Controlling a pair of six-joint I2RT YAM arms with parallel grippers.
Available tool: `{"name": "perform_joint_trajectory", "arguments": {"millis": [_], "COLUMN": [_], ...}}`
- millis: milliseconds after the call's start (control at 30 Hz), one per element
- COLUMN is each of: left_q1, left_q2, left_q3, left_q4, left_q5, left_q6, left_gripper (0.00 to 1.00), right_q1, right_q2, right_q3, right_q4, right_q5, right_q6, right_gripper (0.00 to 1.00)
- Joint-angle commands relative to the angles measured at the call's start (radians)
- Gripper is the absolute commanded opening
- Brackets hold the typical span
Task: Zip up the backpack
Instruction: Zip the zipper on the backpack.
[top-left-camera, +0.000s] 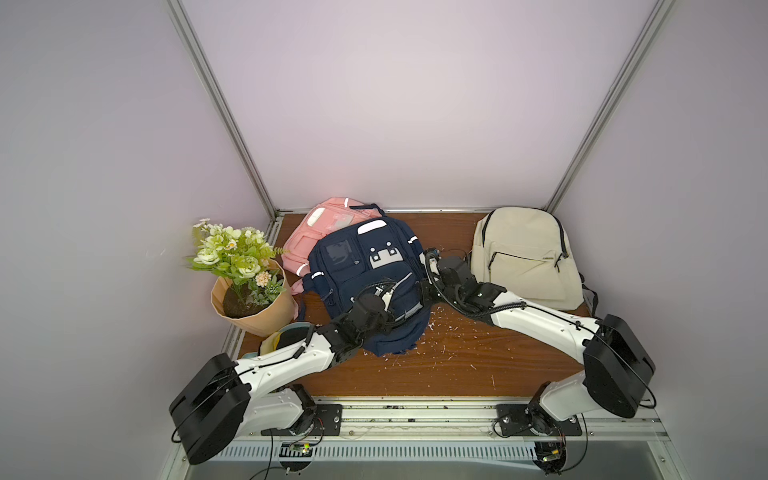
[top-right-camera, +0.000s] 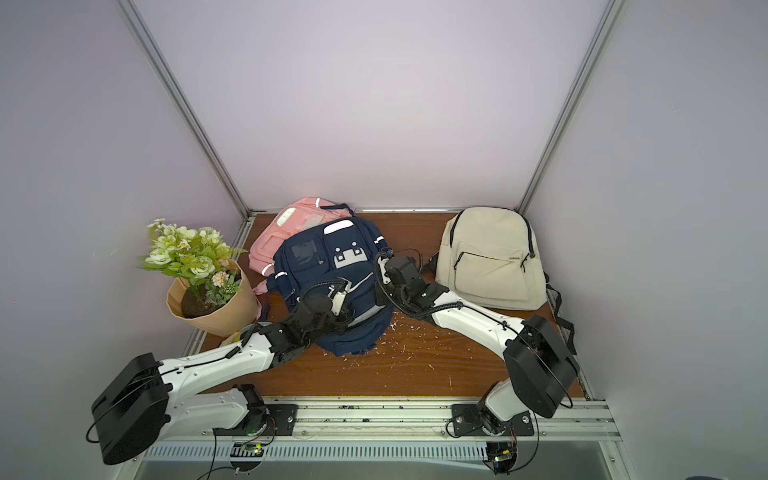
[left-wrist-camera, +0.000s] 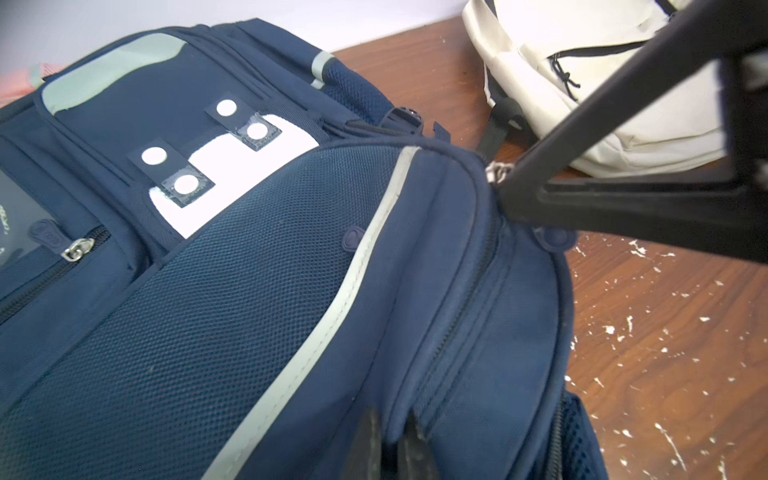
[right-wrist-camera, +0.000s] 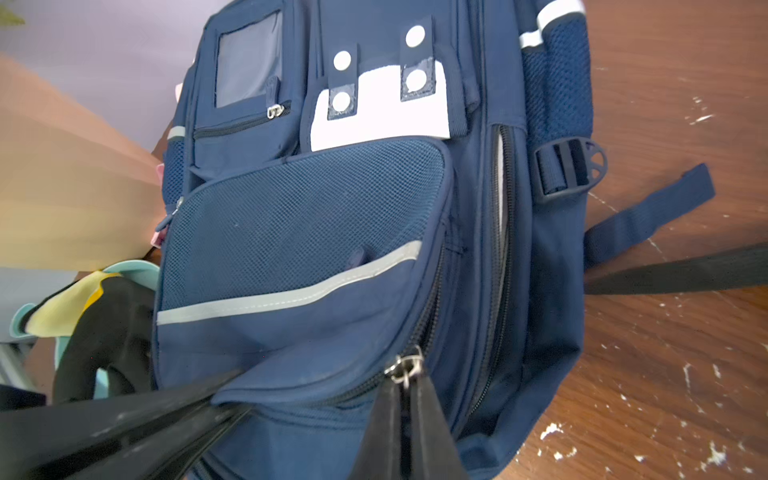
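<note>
Right wrist view: the right gripper (right-wrist-camera: 405, 388) is clamped on the zipper pull (right-wrist-camera: 402, 368) of the navy backpack (right-wrist-camera: 299, 232). The left gripper (left-wrist-camera: 388, 432) pinches its pocket fabric; it lies on the table (top-left-camera: 457, 365), overlapping a pink backpack (top-left-camera: 320, 232).

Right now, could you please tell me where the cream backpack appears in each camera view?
Top view: cream backpack, back right of the table.
Top view: cream backpack, right of the navy backpack.
Left wrist: beyond the navy backpack, partly behind the right hand; cream fabric at.
Right wrist: not in it.
Shared landmark: the navy backpack's white patch.
</note>
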Motion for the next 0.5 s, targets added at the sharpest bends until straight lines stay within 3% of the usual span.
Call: {"name": "perform_joint_trajectory", "arguments": {"millis": [0,67,133,267,333,467], "left_q1": [0.023,0.023,0.023,0.023,0.023,0.023], "left_q2": [-0.051,-0.057,-0.056,-0.057,-0.052,-0.01], "left_q3": [-0.039,-0.035,-0.021,0.021,0.044,0.076], "left_q4": [-0.079,-0.074,-0.07,-0.05,-0.027,0.029], "left_q5": [-0.098,-0.072,-0.053,-0.029,-0.018,0.025], "left_q6": [-0.037,-0.032,-0.031,-0.02,-0.004,0.033], "left_gripper": [0.0,0.02,0.12,0.53,0.66,0.72], "right_q1": [-0.061,-0.052,-0.017,0.094,0.139,0.188], "right_q2": [0.006,-0.005,-0.013,-0.041,-0.056,-0.08], "right_q3": [0.035,0.015,0.005,-0.025,-0.043,-0.062], "right_q4": [-0.037,0.004,0.028,0.083,0.118,0.155], "right_q5": [0.096,0.047,0.041,0.068,0.06,0.046], "right_q6": [-0.013,-0.021,-0.042,-0.102,-0.111,-0.101], "right_gripper": [0.0,0.0,0.0,0.0,0.0,0.0]}}
